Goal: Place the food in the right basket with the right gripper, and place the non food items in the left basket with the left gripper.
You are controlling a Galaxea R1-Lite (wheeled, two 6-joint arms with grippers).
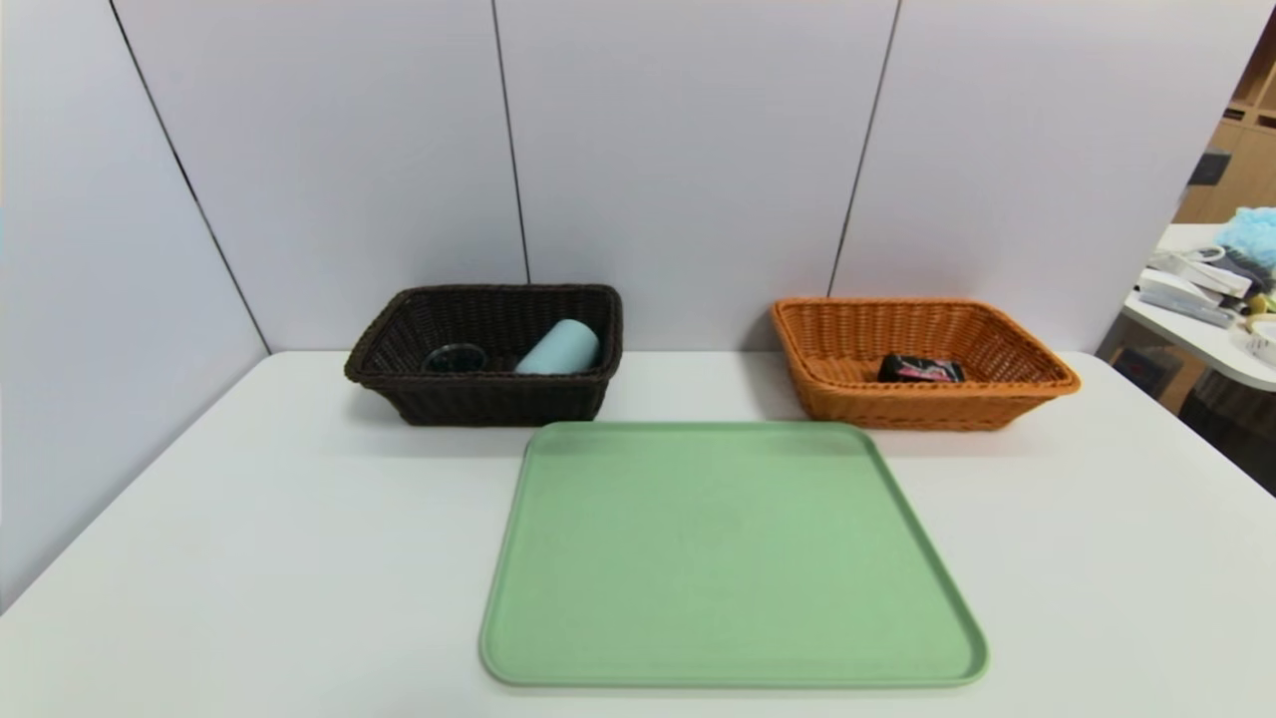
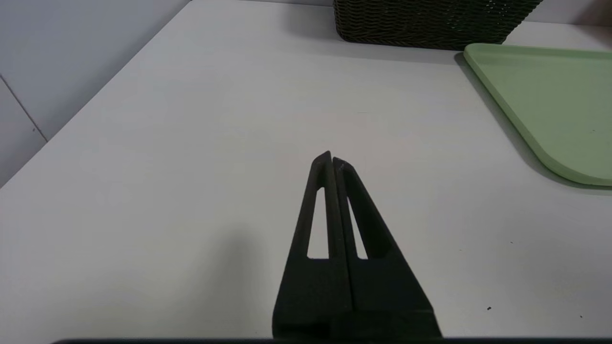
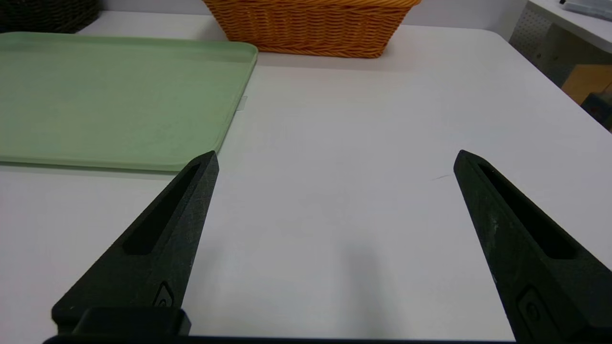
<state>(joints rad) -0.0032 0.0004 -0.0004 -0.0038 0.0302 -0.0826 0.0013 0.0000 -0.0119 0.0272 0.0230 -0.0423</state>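
**Sorted goods lie in two baskets as both arms hang idle over the white surface**

A dark brown basket (image 1: 485,351) stands at the back left of the white surface (image 1: 249,558), against the grey wall panels. Inside it a blue-grey tumbler (image 1: 558,349) lies on its side, and a small glass cup (image 1: 454,358) with a black base sits just beside it, toward the basket's left end. Well apart to the right, an orange basket (image 1: 922,361) holds a small black packet (image 1: 920,369) with a red-pink marking, lying flat on the basket's floor. Between and in front of the two baskets lies a pale green tray (image 1: 728,558), its far corners near each basket's front wall.

The left end effector (image 2: 331,160) hangs above bare surface to the left of the tray, its two pointed black fingers pressed together and gripping nothing. The right end effector (image 3: 336,157) hangs above the surface to the right of the tray, its fingers (image 3: 162,239) spread wide with nothing between them. Neither arm appears in the head view. A second table (image 1: 1211,319) cluttered with oddments stands at the far right.
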